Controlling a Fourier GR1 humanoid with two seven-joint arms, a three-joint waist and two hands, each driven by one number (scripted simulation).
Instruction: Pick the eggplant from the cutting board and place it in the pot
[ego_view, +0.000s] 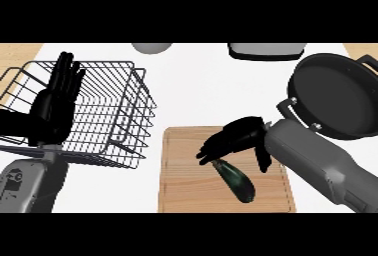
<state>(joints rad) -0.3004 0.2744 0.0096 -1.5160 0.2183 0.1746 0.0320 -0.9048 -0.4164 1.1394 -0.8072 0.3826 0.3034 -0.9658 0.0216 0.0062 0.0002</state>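
I see the eggplant (238, 181) lying on the cutting board (184, 190), its long axis diagonal from far left to near right. My right robot hand (235, 137) is over its far end; I cannot tell whether it is grasping. The left robot hand (55, 100) rests released over the basket (118, 125). The pot (332, 95) is at the far right.

White counter (207, 85) carries a wire basket (142, 114), wooden cutting board (184, 172) and black pot (332, 95).

Bright, diffuse lighting: the white table (207, 85) appears nearly shadowless, while faint highlights lie on the dark pot (332, 95) and on the eggplant (238, 181).
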